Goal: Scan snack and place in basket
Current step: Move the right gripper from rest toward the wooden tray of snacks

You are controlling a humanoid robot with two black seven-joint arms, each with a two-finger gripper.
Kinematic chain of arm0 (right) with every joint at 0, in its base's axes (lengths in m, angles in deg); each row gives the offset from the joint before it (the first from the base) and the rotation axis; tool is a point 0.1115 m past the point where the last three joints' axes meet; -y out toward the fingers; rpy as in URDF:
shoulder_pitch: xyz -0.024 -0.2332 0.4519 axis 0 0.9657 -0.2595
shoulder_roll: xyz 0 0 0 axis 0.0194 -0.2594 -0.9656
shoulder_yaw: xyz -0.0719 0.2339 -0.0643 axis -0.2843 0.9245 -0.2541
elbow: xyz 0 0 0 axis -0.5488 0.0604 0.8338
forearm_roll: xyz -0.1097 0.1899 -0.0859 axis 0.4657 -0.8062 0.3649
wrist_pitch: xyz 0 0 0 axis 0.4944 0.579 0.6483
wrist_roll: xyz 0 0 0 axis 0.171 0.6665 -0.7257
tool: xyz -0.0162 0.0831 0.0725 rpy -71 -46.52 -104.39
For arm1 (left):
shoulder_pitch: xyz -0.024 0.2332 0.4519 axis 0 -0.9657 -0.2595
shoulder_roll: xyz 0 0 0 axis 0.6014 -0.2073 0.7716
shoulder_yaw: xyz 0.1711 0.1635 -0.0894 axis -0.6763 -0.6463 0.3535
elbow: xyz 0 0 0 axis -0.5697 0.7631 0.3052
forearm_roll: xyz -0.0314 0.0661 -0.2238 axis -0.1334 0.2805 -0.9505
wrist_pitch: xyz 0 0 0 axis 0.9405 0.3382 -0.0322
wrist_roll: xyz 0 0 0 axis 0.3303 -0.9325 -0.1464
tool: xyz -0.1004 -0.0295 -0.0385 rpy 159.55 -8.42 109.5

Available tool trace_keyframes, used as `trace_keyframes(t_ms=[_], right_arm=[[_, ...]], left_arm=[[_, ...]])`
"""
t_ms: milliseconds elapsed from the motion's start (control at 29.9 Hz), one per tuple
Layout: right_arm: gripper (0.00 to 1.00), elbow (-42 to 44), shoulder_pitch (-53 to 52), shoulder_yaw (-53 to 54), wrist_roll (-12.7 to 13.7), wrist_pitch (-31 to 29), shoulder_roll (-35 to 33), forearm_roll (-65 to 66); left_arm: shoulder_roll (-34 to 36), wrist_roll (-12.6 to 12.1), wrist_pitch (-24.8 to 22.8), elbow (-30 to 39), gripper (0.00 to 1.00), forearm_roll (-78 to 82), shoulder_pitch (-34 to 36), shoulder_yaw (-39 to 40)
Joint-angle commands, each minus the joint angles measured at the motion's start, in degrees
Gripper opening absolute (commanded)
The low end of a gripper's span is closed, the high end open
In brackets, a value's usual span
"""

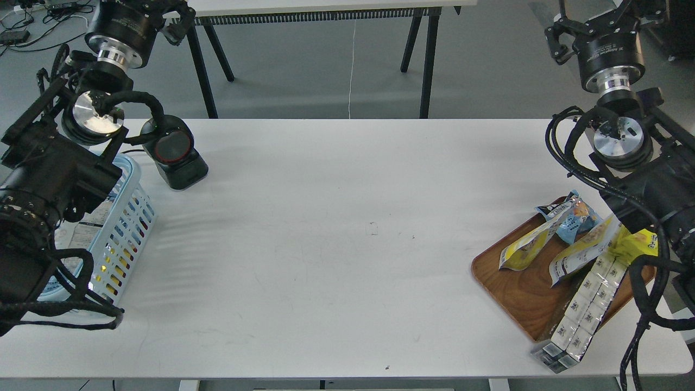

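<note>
The snack [524,250], a small yellow and white pouch, lies flat at the left of the brown wooden tray [521,296] on the table's right side. A longer yellow-white pouch [583,251] lies right beside it. The light blue slotted basket [130,217] stands at the table's left edge, partly hidden behind my left arm. My left gripper [176,21] hangs high at the top left, behind the basket and far from the snack. My right gripper [562,38] is up at the top right, well behind the tray. Both are dark and seen from above, and their fingertips are out of view.
A black scanner [175,155] with a red ring stands behind the basket. The tray also holds a blue packet [576,217], a bright yellow bag [640,244] and a strip of silver-white packets [586,304] reaching past the tray's front. A white packet [87,231] lies in the basket.
</note>
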Motion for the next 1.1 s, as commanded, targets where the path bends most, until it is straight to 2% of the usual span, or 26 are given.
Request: trace_keyframes(t_ms=[0,234,334,468,601,735,835,1069], right_arm=[[0.99,0.0,0.1,0.6,-0.1,-0.1,0.1,0.0],[0.99,-1.9,-0.8,-1.0,0.0,-0.6,-0.9,1.0],[0.99,-8.2,-2.5,-5.1,-0.1,-0.5,-6.8,4.3],[0.99,-16.6,-7.4,-14.4,-0.1,0.1,-13.0,15.9],[0.99,-19.7,-14.9,-24.0,-0.1,0.2,-15.8,25.6],[0.99,-25.3,-23.5,-35.5,-0.1,0.8,-18.1,33.3],[0.99,-32.2,-29.8,-45.4,-0.2,5.0,-20.3,39.4],[0.98,-43.7,-42.5,-62.9,-2.4,7.5,-21.1,57.5]], left_arm=[[0.2,0.2,0.0,-0.1,1.00,0.0,0.1,-0.2],[0.6,-0.2,0.0,-0.2,1.00,-0.1,0.1,-0.1],[1.8,-0.2,0.0,-0.1,1.00,-0.1,0.3,-0.2],[1.8,0.0,0.0,-0.1,1.00,-0.1,0.4,-0.2],[1.8,0.3,0.0,0.1,1.00,-0.1,0.4,-0.1],[1.9,0.3,0.0,0.1,1.00,-0.1,0.3,-0.2],[2.2,0.4,0.0,0.1,1.00,-0.1,0.3,-0.1],[2.6,-0.1,0.0,0.1,1.00,0.1,-0.1,-0.3]])
